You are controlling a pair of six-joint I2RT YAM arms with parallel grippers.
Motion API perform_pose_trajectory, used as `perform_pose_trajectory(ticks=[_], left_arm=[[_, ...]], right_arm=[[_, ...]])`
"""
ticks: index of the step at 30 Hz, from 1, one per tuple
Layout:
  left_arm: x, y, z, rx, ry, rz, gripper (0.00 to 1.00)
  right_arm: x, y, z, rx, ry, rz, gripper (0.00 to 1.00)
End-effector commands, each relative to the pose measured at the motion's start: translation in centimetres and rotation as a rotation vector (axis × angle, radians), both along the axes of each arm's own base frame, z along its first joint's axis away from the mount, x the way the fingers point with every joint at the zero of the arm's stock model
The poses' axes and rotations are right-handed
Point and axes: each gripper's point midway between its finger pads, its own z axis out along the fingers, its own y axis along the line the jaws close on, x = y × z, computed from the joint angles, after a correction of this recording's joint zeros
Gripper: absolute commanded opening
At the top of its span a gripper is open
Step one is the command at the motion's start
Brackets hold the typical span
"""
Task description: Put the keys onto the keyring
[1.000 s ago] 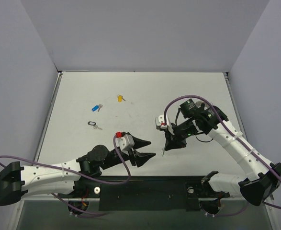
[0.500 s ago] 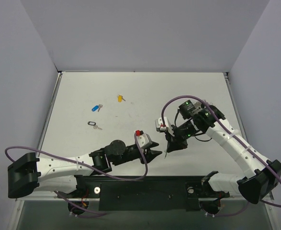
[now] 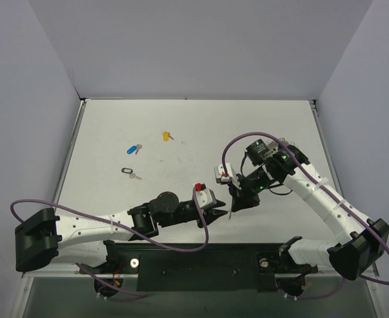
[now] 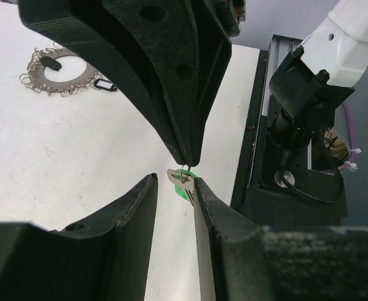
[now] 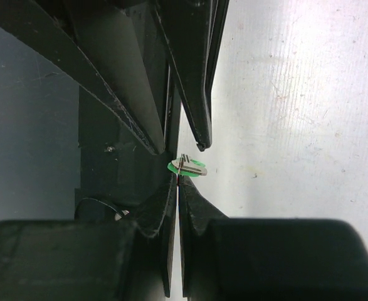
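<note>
Green plastic shows only as a thin sliver behind a small silvery blade: the green-headed key (image 5: 187, 167) sits over the white table (image 3: 280, 119), at about 5 o'clock from the table's middle and near its front edge. The right gripper (image 5: 178, 180) has its jaws pressed fully together and pinches this key at their very tips. The left gripper (image 4: 175, 182) meets it tip to tip. Its jaws stand partly apart, one on each side of the key, and grip nothing. Whether its 3 o'clock finger touches the green head I cannot tell.

From overhead the key is no more than a thin line between the black tips, and its colour is lost.

The keyring (image 4: 57, 74), a flat grey metal hoop fringed with small wire loops, lies on the table at 10 o'clock in the left wrist view, well apart from the key. The right gripper's finger cuts off its upper edge, and I cannot find it in the overhead view.

Three more keys lie on the left half of the table: a yellow-headed key (image 3: 166, 136) at 11 o'clock, a blue-headed key (image 3: 134, 149) at 10 o'clock and a black-headed key (image 3: 129, 172) at 9 o'clock. Their blades are mere specks.
</note>
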Motion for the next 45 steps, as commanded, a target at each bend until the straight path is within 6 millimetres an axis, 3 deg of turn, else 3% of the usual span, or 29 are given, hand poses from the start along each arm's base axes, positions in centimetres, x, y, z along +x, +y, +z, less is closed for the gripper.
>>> perform_pose_trajectory(ticks=[1,9,19,45], left_arm=[[-0.2,-1.0,2.8,-0.058,-0.044,-0.039,0.39],[-0.2,-1.8,2.4,-0.044,-0.045,-0.052,0.38],[-0.3,-2.0,2.3,-0.036,-0.045,-0.066,0.25],[-0.5,-2.5,1.5,-0.009,-0.041,-0.091,0.21]], right_arm=[[-0.7,-0.3,0.0,-0.004,0.048,0.010,0.00],[-0.9,-0.2,0.1,0.002,0.054,0.017,0.00],[-1.0,-0.3,0.2,0.005,0.057,0.020,0.00],[-1.2,-0.2,0.4,0.014,0.057,0.029,0.00]])
